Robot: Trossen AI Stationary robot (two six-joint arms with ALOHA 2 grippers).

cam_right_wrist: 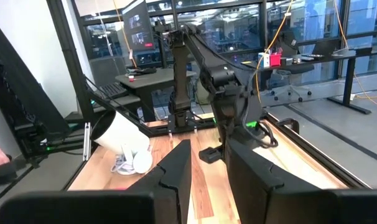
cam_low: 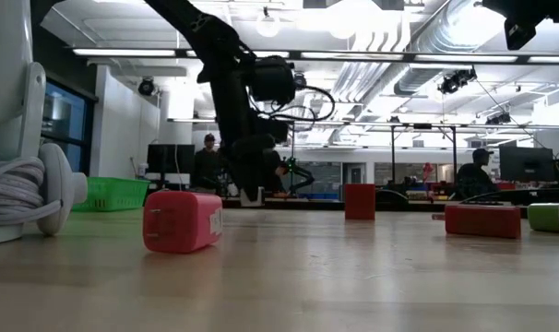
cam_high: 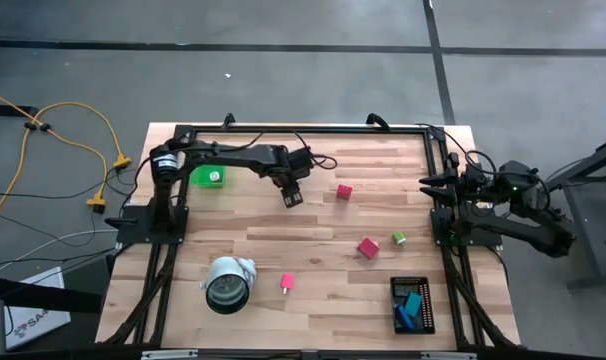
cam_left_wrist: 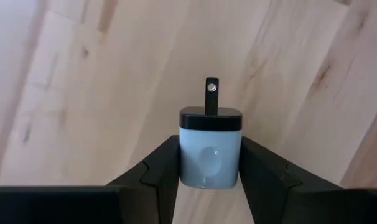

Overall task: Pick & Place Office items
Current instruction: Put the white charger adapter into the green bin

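2 fingers of the left pincer (cam_left_wrist: 210,180) sit closed on a small white charger plug (cam_left_wrist: 210,149), 1 finger on each flat side, black face and prong pointing away from the wrist. In the high view this left pincer (cam_high: 292,197) is over the middle-back of the tabletop (cam_high: 313,235), between the green tray (cam_high: 208,176) and a red block (cam_high: 343,191).

Step in hand, as I judge it: grasp and lift look made, carrying comes next. Do it well by travelling sideways steadily, since the plug is short and smooth and only its sides are pinched. Keep the squeeze even so it does not twist. Which tray it goes to I cannot tell; the black tray (cam_high: 413,305) at front right already holds blue and teal bits.

The right pincer (cam_right_wrist: 207,165) waits at the right edge of the tabletop, fingers nearly together with a narrow gap, holding nothing.

View differences: only the left wrist view shows the plug's shape, prong and centred grip. The high view shows the layout: 2 more red pieces (cam_high: 368,247), a green cube (cam_high: 398,238), a small pink piece (cam_high: 287,284) and the big roll (cam_high: 228,284). The low view suggests the left pincer (cam_low: 253,195) is a little above tabletop level, clear of the surface.
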